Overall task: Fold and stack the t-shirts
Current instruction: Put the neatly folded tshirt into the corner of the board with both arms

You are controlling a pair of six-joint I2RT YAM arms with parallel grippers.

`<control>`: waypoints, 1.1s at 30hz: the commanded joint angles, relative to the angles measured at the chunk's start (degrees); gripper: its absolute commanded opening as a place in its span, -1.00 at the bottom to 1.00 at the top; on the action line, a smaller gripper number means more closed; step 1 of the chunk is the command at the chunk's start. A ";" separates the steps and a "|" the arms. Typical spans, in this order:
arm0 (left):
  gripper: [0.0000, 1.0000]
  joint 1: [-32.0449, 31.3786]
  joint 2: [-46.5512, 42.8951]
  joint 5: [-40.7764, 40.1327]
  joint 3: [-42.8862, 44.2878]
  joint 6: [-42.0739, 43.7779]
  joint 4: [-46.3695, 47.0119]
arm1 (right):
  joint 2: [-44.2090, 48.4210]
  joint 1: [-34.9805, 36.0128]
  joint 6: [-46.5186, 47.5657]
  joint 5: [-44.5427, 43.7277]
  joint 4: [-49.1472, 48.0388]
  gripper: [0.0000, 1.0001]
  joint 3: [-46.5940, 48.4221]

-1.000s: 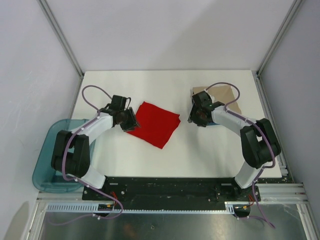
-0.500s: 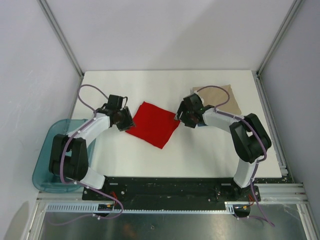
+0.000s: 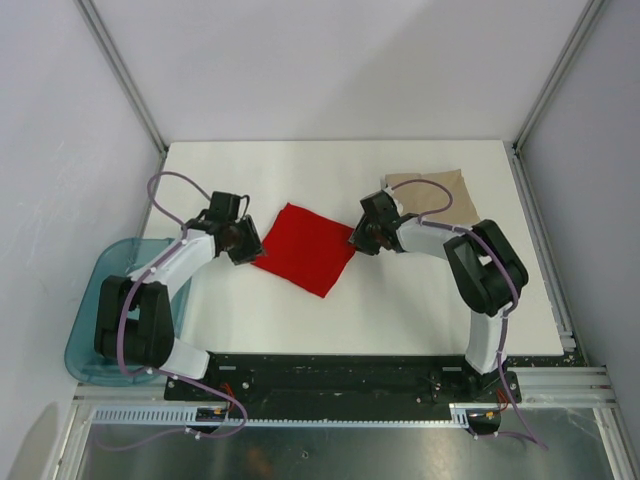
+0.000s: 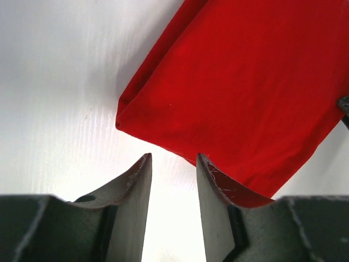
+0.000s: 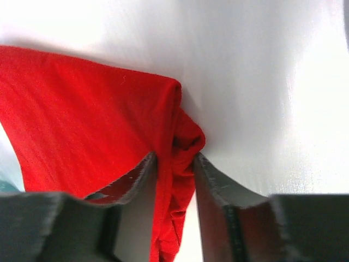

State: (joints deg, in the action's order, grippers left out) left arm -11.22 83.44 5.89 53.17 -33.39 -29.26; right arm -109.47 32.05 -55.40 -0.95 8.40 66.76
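Note:
The red t-shirt (image 3: pixel 305 248), folded into a rough square, lies mid-table. It fills part of the left wrist view (image 4: pixel 245 93) and the right wrist view (image 5: pixel 82 120). My left gripper (image 3: pixel 250 243) is open and empty just off the shirt's left corner, with bare table between its fingers (image 4: pixel 173 158). My right gripper (image 3: pixel 362 238) is at the shirt's right corner, its jaws closing on the bunched folded edge (image 5: pixel 174 158). The tan t-shirt (image 3: pixel 430 192) lies folded at the back right, partly under my right arm. The dark blue shirt is hidden.
A translucent teal tub (image 3: pixel 85 330) sits off the table's left edge beside my left arm's base. The white table (image 3: pixel 400 300) is bounded by metal frame posts and grey walls.
My right gripper moved left from beside the tan shirt to the red shirt's right corner and is closing on it. My left gripper drew back slightly to the left of the shirt.

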 commanded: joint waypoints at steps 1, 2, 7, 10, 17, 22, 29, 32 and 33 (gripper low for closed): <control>-0.14 0.82 -2.86 -1.20 -1.25 1.73 -0.14 | -1.99 -0.85 -1.30 -0.16 0.13 -0.42 1.63; -0.14 0.83 -2.98 -1.21 -1.54 1.78 -0.21 | -2.25 -1.42 -0.90 0.04 0.00 -0.54 1.93; -0.13 0.85 -2.52 -0.95 -3.23 1.71 -0.29 | -4.60 -3.65 5.34 0.25 0.94 -0.92 7.00; -0.05 0.81 -2.11 -0.27 -3.96 1.29 -0.23 | -6.75 -3.97 10.08 -0.02 3.42 -0.99 11.80; 0.07 0.83 -1.58 4.09 -5.50 -2.41 2.69 | -9.50 -3.73 15.23 -1.43 8.12 -1.00 18.40; 0.10 1.19 -0.77 6.36 -5.98 -6.71 5.85 | -10.14 -3.55 16.35 -1.78 9.25 -1.00 19.66; 0.04 1.36 1.63 5.17 -9.51 -12.34 12.09 | -10.60 -3.26 16.69 -1.85 9.76 -1.00 20.19; 0.01 1.37 4.25 4.98 -9.95 -12.97 13.56 | -10.86 -3.16 16.83 -1.89 10.19 -1.00 20.54; 0.01 1.33 5.10 4.56 -10.07 -13.13 13.98 | -10.90 -3.06 16.91 -2.01 10.34 -1.00 20.70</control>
State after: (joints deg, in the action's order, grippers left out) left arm -10.41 85.95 10.85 43.79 -43.79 -19.57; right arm -119.66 28.49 -39.86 -1.67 17.61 84.77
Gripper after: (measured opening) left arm 0.512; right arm 0.038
